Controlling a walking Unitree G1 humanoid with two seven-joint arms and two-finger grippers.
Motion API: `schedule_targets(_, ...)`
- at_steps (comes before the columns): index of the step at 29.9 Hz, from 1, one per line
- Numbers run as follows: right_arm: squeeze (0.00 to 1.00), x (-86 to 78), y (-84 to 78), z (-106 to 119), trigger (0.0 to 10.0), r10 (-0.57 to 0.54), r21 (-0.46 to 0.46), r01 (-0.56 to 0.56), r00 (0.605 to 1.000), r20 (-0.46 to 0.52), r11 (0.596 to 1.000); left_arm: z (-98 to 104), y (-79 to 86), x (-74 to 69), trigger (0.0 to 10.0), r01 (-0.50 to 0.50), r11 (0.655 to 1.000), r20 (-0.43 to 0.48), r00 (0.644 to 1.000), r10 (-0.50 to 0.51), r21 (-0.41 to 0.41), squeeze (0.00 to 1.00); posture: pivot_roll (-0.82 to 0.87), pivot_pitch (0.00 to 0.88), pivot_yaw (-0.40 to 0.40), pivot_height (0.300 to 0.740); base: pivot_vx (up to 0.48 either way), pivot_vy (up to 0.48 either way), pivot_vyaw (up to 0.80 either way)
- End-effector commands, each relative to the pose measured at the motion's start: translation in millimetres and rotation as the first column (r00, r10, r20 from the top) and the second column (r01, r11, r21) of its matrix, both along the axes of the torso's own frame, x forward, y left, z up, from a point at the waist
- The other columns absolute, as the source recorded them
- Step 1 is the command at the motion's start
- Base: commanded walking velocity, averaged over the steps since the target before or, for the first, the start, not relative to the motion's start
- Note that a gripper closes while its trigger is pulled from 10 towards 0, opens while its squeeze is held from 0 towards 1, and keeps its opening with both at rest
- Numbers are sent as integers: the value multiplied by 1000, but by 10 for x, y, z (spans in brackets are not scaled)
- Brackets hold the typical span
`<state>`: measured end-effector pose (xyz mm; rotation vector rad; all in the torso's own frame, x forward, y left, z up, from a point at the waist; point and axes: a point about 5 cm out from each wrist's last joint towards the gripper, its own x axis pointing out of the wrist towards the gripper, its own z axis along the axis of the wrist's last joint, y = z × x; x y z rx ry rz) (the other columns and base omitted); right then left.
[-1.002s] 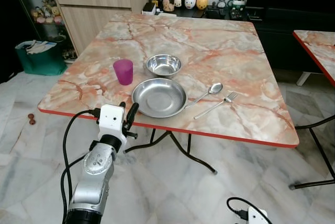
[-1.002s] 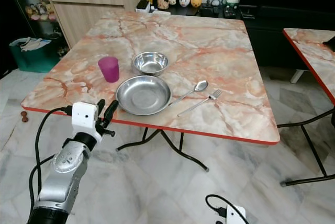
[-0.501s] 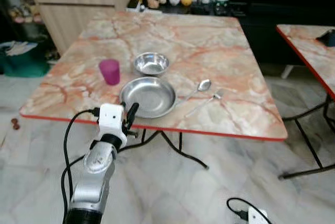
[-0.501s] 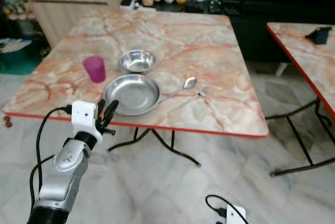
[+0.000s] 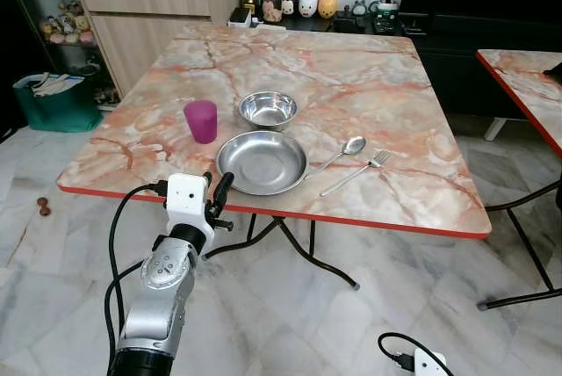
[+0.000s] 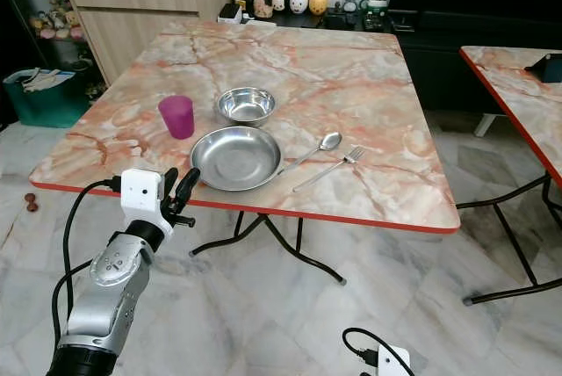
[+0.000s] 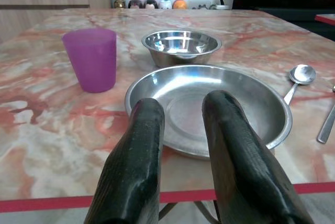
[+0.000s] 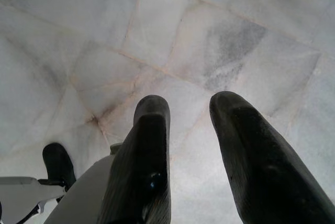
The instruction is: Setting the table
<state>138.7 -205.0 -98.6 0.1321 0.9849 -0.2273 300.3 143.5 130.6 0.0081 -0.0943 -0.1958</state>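
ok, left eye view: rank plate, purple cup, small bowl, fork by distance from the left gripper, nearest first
From the left gripper, at the table's near edge:
1. Steel plate, straight ahead of the fingers.
2. Purple cup, behind the plate, to its left.
3. Small steel bowl, behind the plate.
4. Fork, far right, past the spoon.

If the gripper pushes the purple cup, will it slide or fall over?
The purple cup looks like thin plastic and stands upright, taller than wide, so a high push would probably tip it. A low push may slide it, since the marble table appears smooth. It seems light.
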Motion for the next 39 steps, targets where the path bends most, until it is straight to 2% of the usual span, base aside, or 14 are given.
schedule_targets(1, 0, 5, -18, 5, 10000, 0, -3, 0, 1000, 2, 1000, 73, -8, 27, 10000, 2, 1000, 18, 1000, -2, -1, 0, 69, 0, -28, 740, 289, 0, 0)
schedule_targets(18, 0, 25, -28, 14, 10000, 3, -5, -3, 1000, 7, 1000, 107, 7, 57, 10000, -7, 1000, 27, 1000, 7, -1, 0, 75, 0, -33, 740, 304, 0, 0)
schedule_targets(22, 0, 24, -29, 13, 10000, 4, -5, -4, 1000, 6, 1000, 106, 4, 58, 10000, 2, 1000, 22, 1000, -1, -2, 0, 75, 0, -33, 740, 61, 0, 0)
schedule_targets(28, 0, 24, -33, 14, 10000, 10, -5, -10, 1000, 4, 1000, 49, 8, 73, 10000, 0, 999, -42, 999, -2, -45, 0, 78, 0, -35, 740, 0, 0, 0)
schedule_targets(30, 0, 25, -33, 14, 10000, 13, -6, -12, 1000, 3, 1000, 7, 40, 91, 10000, -29, 996, -86, 996, 21, -86, 0, 78, 0, -35, 740, 0, 0, 0)
schedule_targets(31, 0, 25, -32, 14, 10000, 13, -5, -13, 1000, 3, 1000, -26, 54, 102, 10000, -39, 996, -115, 993, 30, -75, 220, 78, 0, -35, 740, 0, 0, 0)
schedule_targets(32, 0, 25, -32, 14, 10000, 13, -5, -13, 1000, 3, 1000, -34, 57, 104, 10000, -40, 997, -122, 992, 31, -71, 220, 78, 0, -35, 740, 0, 0, 0)
schedule_targets(33, 0, 27, -31, 14, 10000, 14, -5, -14, 1000, 3, 1000, -57, 68, 112, 10000, -45, 997, -134, 990, 36, -69, 1000, 77, 0, -35, 740, 0, 0, 0)
schedule_targets(39, 0, 27, -30, 14, 10000, 17, -6, -17, 1000, 2, 1000, -80, 138, 105, 10000, -68, 995, -157, 986, 56, -68, 1000, 76, 0, -34, 740, 0, 0, 0)
